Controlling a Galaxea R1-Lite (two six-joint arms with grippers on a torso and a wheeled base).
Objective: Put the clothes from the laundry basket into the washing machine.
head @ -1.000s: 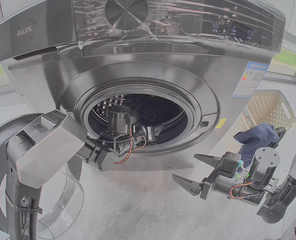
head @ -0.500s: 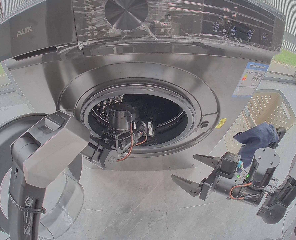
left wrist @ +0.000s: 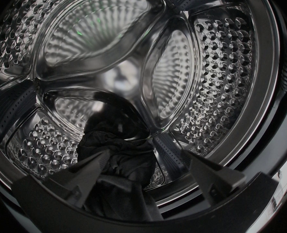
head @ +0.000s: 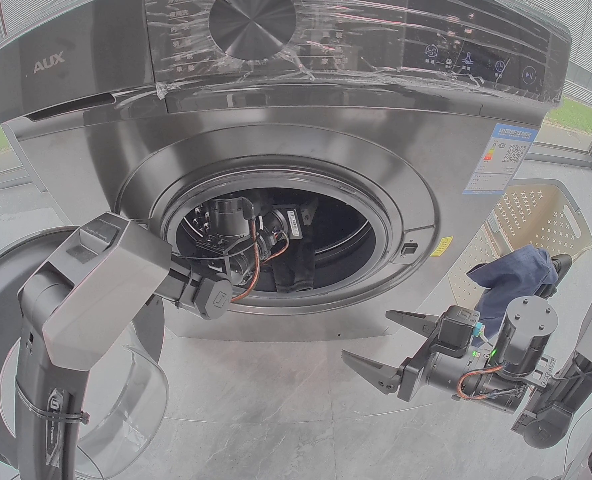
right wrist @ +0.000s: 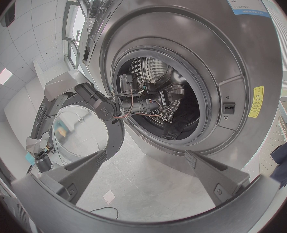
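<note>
Lying crumpled, dark cloth point(left wrist: 124, 160) touches dimpled drum point(left wrist: 221, 65).

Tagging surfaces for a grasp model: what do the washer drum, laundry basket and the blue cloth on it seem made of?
Drum: likely stainless steel, polished; it mirrors light and has punched dimples.
Laundry basket: probably moulded plastic, matte beige, with regular perforations.
Blue cloth: soft matte fabric, draping in folds over the basket's rim.
</note>
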